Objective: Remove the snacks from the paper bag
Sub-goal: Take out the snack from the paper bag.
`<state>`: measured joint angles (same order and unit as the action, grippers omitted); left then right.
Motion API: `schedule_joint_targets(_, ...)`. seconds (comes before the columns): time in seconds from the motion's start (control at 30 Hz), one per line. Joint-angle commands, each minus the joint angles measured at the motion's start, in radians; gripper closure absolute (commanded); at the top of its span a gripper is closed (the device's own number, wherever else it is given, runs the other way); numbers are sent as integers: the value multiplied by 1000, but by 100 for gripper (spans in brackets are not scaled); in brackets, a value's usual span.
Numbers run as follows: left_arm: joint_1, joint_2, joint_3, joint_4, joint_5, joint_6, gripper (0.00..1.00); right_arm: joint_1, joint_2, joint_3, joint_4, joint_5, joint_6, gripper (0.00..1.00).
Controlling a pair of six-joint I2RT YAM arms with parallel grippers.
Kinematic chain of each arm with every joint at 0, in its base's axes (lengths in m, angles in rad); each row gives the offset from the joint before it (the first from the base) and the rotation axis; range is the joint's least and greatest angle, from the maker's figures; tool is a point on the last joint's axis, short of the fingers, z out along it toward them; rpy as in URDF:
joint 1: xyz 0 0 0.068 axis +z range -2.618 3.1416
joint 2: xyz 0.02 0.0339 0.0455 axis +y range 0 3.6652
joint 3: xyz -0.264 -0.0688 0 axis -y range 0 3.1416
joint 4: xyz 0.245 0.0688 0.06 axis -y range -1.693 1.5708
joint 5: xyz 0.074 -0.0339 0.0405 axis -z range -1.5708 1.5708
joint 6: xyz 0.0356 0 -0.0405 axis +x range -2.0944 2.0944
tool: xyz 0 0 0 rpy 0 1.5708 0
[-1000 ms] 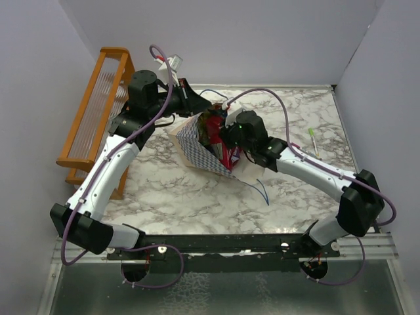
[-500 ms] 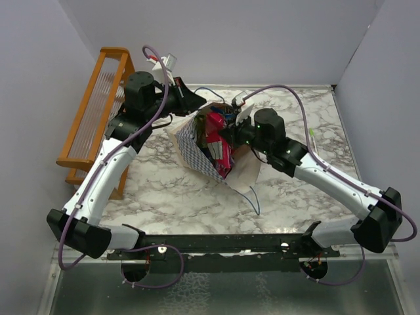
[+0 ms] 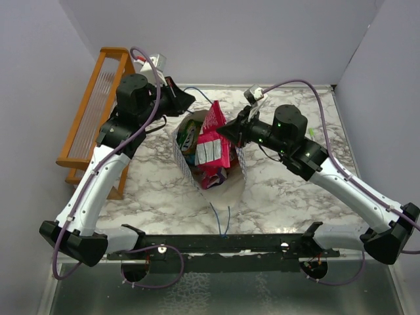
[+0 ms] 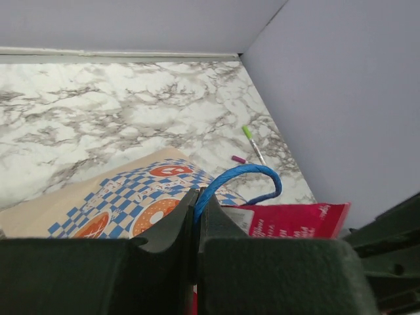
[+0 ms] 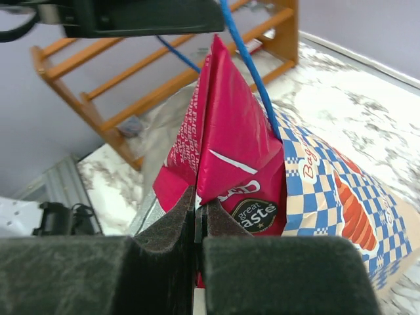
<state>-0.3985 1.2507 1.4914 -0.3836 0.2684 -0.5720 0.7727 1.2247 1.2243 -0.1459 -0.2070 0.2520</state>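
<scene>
- An orange wooden slatted rack (image 3: 92,118) stands at the left edge of the marble table (image 3: 289,190).
- The left gripper (image 4: 197,197) has its jaws pinched shut on the thin blue cord handle (image 4: 237,174) of the beige checkered paper bag (image 3: 186,161), which is mid-table.
- A large pink-red foil packet (image 5: 230,144) juts from the bag's mouth, clamped between the closed jaws of the right gripper (image 5: 197,200).
- A thin green pen (image 3: 312,135) lies near the right wall.

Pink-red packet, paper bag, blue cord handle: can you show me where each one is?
pink-red packet (image 5: 230,144), right wrist view, on its shiny front face.
paper bag (image 4: 125,200), left wrist view, on its blue-white checkered band.
blue cord handle (image 4: 244,169), left wrist view, top of its loop.
</scene>
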Motion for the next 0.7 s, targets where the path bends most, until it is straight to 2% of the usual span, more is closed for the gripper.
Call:
schedule_joint_targets(0.0,0,-43,75,-67,-143,43,100,7,-47,53,40,-140,38,99)
schedule_joint_targets(0.3,6,-34,193,-201,-357,90,100,7,45,98,19,-178,34,99)
schedule_joint_targets(0.53,9,-46,266,-270,-489,165,100,7,108,136,5,-128,28,99)
schedule_joint_targets(0.67,10,-67,239,-259,-467,197,100,7,168,206,-29,-186,28,99)
